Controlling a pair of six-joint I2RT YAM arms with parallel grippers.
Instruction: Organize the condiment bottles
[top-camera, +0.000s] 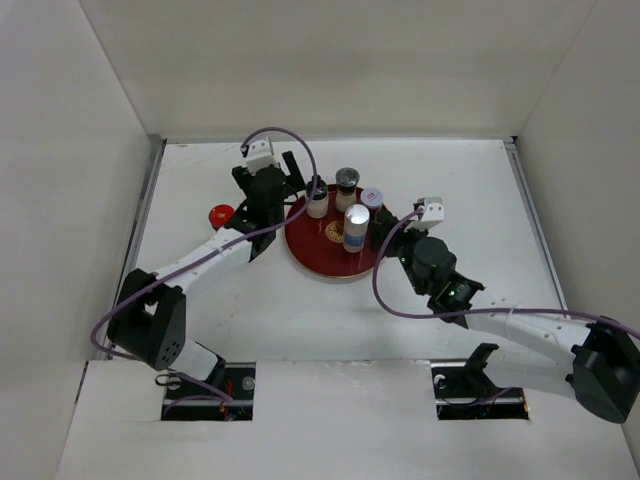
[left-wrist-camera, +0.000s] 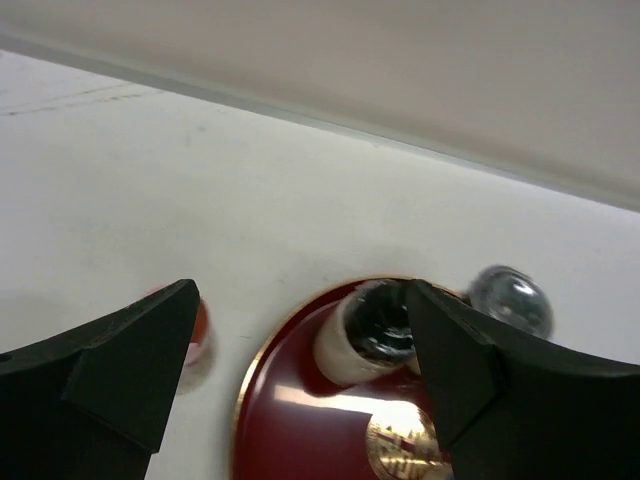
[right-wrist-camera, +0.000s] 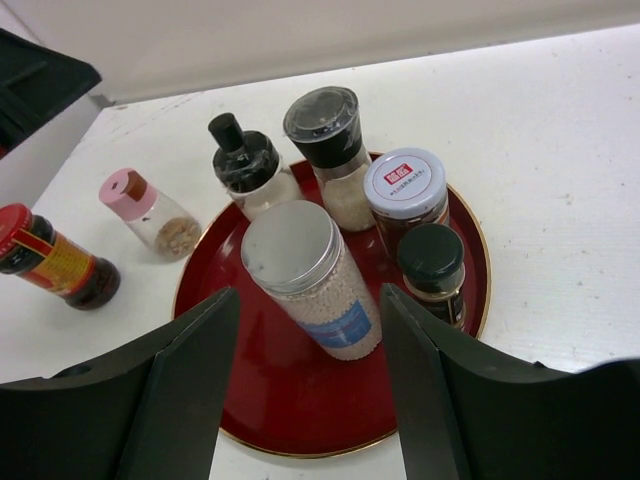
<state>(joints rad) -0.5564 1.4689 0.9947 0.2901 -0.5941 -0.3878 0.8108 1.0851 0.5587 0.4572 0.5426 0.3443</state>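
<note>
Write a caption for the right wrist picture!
Five bottles stand on the red tray; the pink-capped shaker and red-capped jar wait outside.

Glossy red tray (right-wrist-camera: 290, 400); silver-capped bottle (right-wrist-camera: 310, 275) brushed-metal cap (clear plastic body); matt white table (right-wrist-camera: 560, 150).

You had bright, even light from above in the top view. The white counter (top-camera: 330, 320) and walls came close to washing out, and shadows beneath the arms stayed faint. Your left wrist view was soft all over: its fingers (left-wrist-camera: 120, 370) were blurred dark wedges, and glare streaked the tray (left-wrist-camera: 290, 440). Your right wrist view was sharp at the centre, with a sheen on the silver-capped bottle (right-wrist-camera: 310, 280); its fingers (right-wrist-camera: 190, 380) were out of focus.
</note>
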